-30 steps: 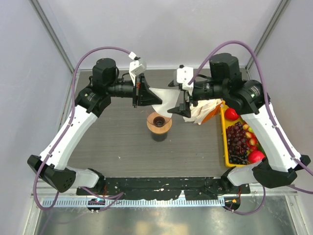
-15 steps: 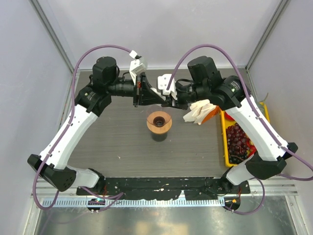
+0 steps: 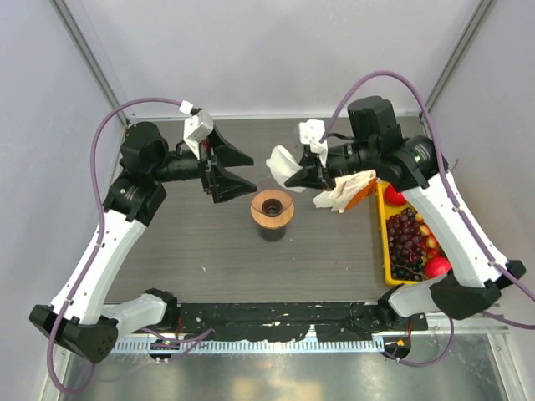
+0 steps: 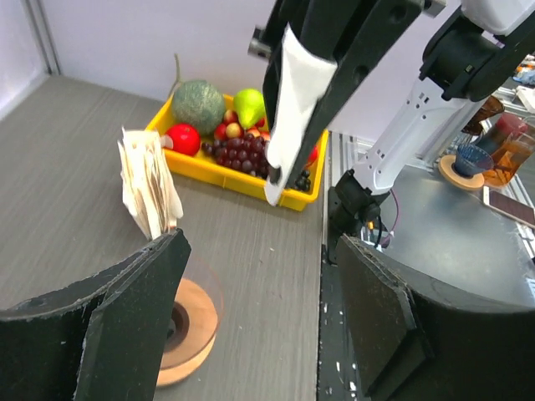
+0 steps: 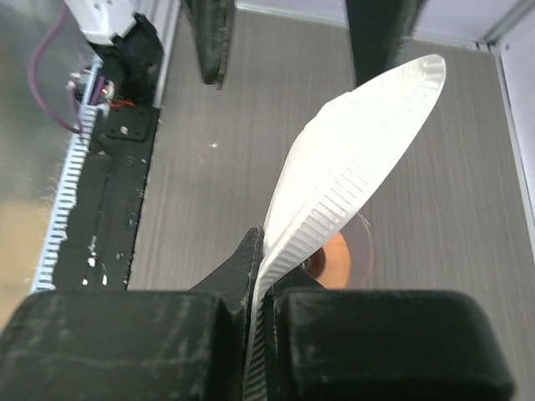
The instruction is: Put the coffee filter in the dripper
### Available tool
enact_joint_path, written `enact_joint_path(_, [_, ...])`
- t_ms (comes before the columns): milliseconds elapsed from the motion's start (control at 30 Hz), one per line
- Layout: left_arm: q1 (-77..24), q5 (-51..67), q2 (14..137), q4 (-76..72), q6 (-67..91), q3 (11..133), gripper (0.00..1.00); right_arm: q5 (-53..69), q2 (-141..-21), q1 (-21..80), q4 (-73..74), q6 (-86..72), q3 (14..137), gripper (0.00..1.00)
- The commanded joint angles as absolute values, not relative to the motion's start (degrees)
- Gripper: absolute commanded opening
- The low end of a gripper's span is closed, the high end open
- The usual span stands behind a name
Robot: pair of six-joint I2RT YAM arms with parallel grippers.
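Grey table: yellow fruit tray along the right edge, ruffled filter bunch just beside it. Left gripper is left of centre, fingers wide apart, holding nothing, apart from the paper. Right gripper has its fingers pinched tight on one edge of the coffee filter. The paper fans out beyond the fingertips, held in the air over the far side of the dripper at table centre.
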State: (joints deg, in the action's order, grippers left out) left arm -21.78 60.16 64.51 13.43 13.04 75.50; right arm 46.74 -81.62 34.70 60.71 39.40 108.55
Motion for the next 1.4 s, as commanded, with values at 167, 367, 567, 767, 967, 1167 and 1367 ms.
enact_joint_path(167, [-27.5,56.2,65.7,-7.7,25.6,76.8,0.77,57.0,-72.9,35.9,37.9,28.2,96.7,0.05])
enact_joint_path(367, [-32.2,56.8,67.4,-14.1,31.5,77.3,0.48,57.0,-72.2,36.4,33.3,25.7,94.4,0.05])
enact_joint_path(567, [-32.7,59.1,67.5,-9.2,28.1,78.0,0.0,52.6,-70.8,36.3,34.3,26.6,93.7,0.21])
enact_joint_path(767, [-33.4,49.5,67.1,14.7,11.3,82.3,0.0,41.1,-72.8,36.3,48.1,37.3,101.9,0.69])
enact_joint_path(967, [-35.6,42.8,69.3,21.1,8.4,86.9,0.0,33.0,-78.6,39.7,57.6,43.1,111.1,0.7])
enact_joint_path(1167, [-37.9,40.2,71.7,28.8,4.1,91.8,0.0,32.3,-81.2,41.4,63.0,48.6,113.7,0.2])
enact_joint_path(1367, [-31.7,55.2,65.8,30.2,-1.4,86.7,0.56,36.5,-79.5,39.3,65.2,53.7,111.5,0.05])
